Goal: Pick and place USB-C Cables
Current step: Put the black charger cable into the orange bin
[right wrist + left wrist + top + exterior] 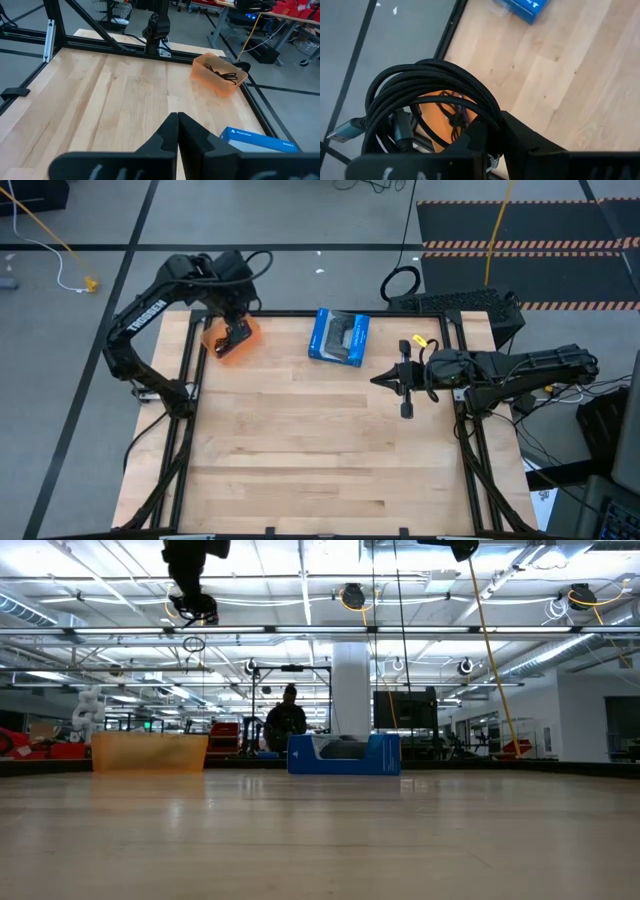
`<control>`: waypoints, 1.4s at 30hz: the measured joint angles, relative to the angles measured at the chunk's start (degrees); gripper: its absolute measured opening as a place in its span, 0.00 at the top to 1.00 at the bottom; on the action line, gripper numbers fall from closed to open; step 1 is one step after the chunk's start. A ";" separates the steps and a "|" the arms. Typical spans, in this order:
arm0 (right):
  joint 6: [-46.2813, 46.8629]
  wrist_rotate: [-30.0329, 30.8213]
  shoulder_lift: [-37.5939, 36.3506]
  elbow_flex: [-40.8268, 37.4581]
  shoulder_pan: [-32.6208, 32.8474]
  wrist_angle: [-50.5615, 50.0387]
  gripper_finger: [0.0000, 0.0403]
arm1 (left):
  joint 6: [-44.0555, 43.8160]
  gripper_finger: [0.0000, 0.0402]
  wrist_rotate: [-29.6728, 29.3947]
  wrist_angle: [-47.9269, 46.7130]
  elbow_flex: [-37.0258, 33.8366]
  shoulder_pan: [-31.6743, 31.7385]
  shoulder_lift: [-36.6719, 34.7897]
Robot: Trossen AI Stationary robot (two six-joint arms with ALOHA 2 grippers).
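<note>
From above, my left gripper [236,332] hangs over the orange bin [232,340] at the far left corner of the wooden table [320,450], and the bin sits right under my fingers; off to my right along the far edge lies the blue box [339,337]. My right gripper [405,380] waits over the right side of the table, well apart from the bin, with the box between us. At table height, my left gripper [197,606] shows high above the translucent orange bin [149,752], clear of its rim, and the blue box [344,754] stands beside the bin, with a person [286,722] far back in the room. Through my left wrist camera, I am clenched on a coiled black USB-C cable [427,87], its loops bunched just ahead of my fingers [520,137] and one grey-blue plug sticking out at the side; through the loops I see the orange bin [432,127] below me with a blue-purple cable [460,111] lying in it. Through my right wrist camera, my right fingers [192,131] are pressed together with nothing between them, the orange bin [220,75] lies far ahead across the table with dark cable [223,75] inside, and the blue box [260,140] is near beside me.
</note>
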 joint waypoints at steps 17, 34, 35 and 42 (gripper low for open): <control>0.31 -0.11 0.00 0.00 0.88 -0.76 1.00 | -9.98 0.91 -2.24 2.39 -17.44 5.47 -3.98; 0.35 -0.04 -0.02 0.00 0.87 -0.76 1.00 | -12.75 0.91 -5.17 18.15 -36.18 7.31 -8.96; 0.42 -0.04 0.00 0.00 0.87 -0.76 1.00 | -12.24 0.91 -5.19 19.66 -37.23 7.92 -8.96; 0.73 -0.02 -0.02 0.00 0.87 -0.78 1.00 | -11.80 0.91 -5.15 27.49 -43.77 11.54 -8.94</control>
